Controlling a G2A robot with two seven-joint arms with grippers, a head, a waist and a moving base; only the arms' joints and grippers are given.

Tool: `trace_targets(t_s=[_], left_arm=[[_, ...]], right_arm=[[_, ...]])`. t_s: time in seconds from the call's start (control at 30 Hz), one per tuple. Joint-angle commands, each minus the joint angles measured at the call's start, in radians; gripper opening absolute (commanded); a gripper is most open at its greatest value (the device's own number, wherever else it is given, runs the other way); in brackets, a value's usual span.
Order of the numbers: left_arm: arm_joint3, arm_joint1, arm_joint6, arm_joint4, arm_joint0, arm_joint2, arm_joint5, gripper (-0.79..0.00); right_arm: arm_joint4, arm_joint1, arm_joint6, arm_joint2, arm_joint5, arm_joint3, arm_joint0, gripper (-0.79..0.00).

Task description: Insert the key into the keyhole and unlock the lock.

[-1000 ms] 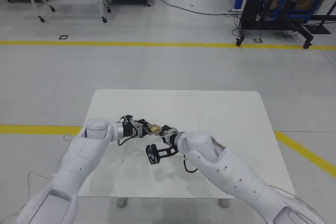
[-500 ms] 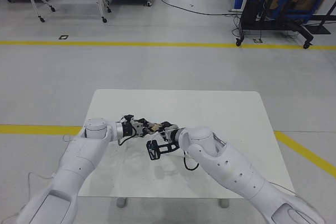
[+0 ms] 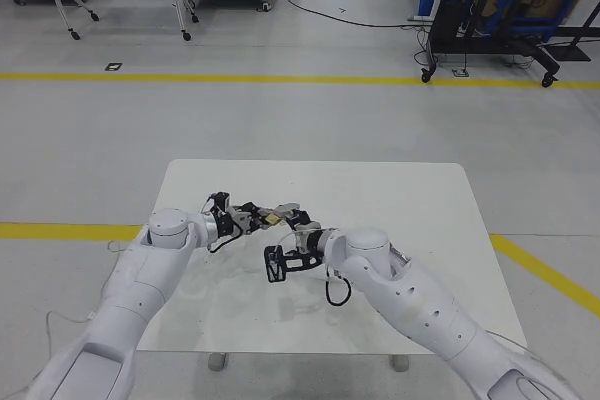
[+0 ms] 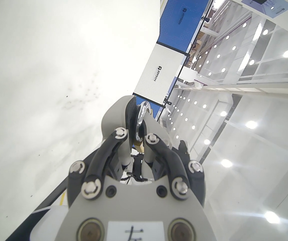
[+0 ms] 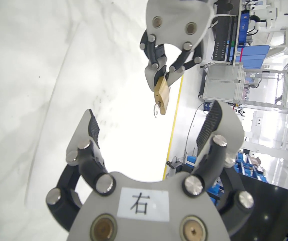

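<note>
The lock (image 5: 162, 96) is a small brass padlock, clamped at its shackle end by the left gripper (image 5: 162, 76) and held above the white table (image 3: 410, 200), its body jutting out past the gripper's tips. A small silvery key (image 5: 156, 109) sticks out at the lock's free end, seemingly seated in it.
</note>
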Motion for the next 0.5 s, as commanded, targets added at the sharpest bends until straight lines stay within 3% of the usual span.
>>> trace_targets(t_s=[0.0,0.07,0.1,0.2,0.3,0.47], left_arm=[[-0.013,0.003,-0.008,-0.006,0.009,-0.011,-0.024,-0.785],[-0.022,0.004,-0.020,-0.020,0.017,-0.021,-0.041,-0.785],[-0.025,0.006,-0.019,-0.016,0.020,-0.025,-0.052,-0.785],[-0.033,0.007,-0.023,-0.015,0.027,-0.031,-0.059,-0.785],[-0.040,0.009,-0.023,-0.009,0.031,-0.034,-0.063,-0.785],[-0.050,0.009,-0.019,0.013,0.036,-0.032,-0.068,-0.785]], right_arm=[[0.022,0.008,-0.035,0.038,0.035,0.004,-0.028,0.000],[0.047,0.014,-0.062,0.069,0.092,-0.001,-0.064,-0.037],[0.045,0.017,-0.072,0.079,0.113,-0.007,-0.081,-0.182],[0.017,0.025,-0.080,0.096,0.158,-0.035,-0.124,-0.394],[-0.010,0.029,-0.093,0.098,0.187,-0.055,-0.149,-0.474],[-0.099,0.023,0.002,0.054,0.179,-0.087,-0.145,-0.480]])
